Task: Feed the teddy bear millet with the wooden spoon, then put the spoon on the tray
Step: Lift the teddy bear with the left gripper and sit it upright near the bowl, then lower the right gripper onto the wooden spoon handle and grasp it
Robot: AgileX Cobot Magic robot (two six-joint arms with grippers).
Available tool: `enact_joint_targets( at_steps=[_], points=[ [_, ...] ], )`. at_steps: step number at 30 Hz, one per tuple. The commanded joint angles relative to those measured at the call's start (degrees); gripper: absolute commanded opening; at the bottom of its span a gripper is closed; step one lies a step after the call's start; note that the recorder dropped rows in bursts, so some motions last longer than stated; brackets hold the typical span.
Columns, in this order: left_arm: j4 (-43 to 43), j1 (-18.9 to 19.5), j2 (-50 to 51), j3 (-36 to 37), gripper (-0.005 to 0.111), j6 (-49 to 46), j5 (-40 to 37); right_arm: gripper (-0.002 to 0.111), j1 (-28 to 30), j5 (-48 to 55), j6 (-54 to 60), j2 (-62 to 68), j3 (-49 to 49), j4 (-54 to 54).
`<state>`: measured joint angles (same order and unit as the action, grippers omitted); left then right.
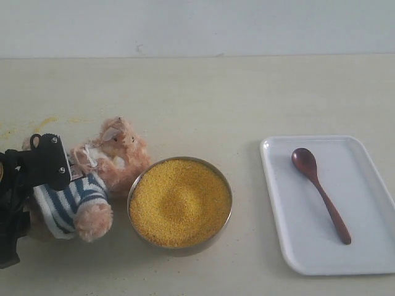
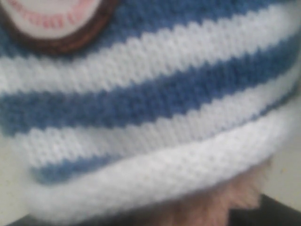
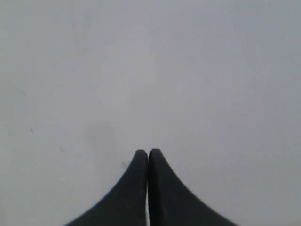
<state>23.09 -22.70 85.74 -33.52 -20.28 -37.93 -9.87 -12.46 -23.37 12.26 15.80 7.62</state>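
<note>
- Left claw (image 1: 66, 168), lower left of the exterior frame: jaws hidden, but it seems clamped on the teddy bear (image 1: 99, 185) at its striped shirt.
- Millet (image 1: 179, 200) fills the bowl touching the bear.
- Right claw (image 3: 148, 153): tips pressed together, empty.
- Wooden spoon (image 1: 322, 197) lies on the white tray (image 1: 370, 185), frame right.

Wooden spoon (image 1: 321, 196) on tray (image 1: 370, 203); teddy bear (image 1: 117, 160) beside millet (image 1: 179, 200).

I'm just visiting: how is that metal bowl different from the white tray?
The bowl is round, shiny metal; the tray is rectangular and white, with rounded corners. The bowl is heaped with yellow millet; the tray holds only a wooden spoon. The bowl sits beside the teddy bear; the tray lies apart, on the bowl's other side. Both rest flat on the table.
</note>
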Motion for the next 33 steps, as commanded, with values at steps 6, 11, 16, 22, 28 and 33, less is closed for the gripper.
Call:
enact_joint_targets(
  at_steps=[6, 11, 16, 22, 28, 33],
  points=[
    [-0.12, -0.34, 0.08, 0.17, 0.004, 0.06, 1.13, 0.0, -0.08, 27.64, 12.29, 30.12, 12.92, 3.34],
    [-0.21, -0.34, 0.08, 0.17, 0.004, 0.06, 0.49, 0.002, -3.77, 39.2, 16.43, 44.89, 18.83, 3.3],
    [-0.35, -0.34, 0.08, 0.17, 0.004, 0.06, 0.53, 0.039, -6.18, 44.85, 16.56, 56.07, 21.51, 1.64],
    [-0.77, -0.34, 0.08, 0.17, 0.004, 0.06, 0.42, 0.051, -6.18, 43.83, 16.56, 65.82, 21.51, 0.06],
    [-0.77, -0.34, 0.08, 0.17, 0.004, 0.06, 0.42, 0.051, -6.18, 41.15, 16.56, 73.01, 21.51, -1.21],
    [1.95, -0.34, 0.08, 0.17, 0.004, 6.63, 0.7, 0.051, -6.18, 40.16, 19.5, 76.92, 21.51, -3.45]
  ],
)
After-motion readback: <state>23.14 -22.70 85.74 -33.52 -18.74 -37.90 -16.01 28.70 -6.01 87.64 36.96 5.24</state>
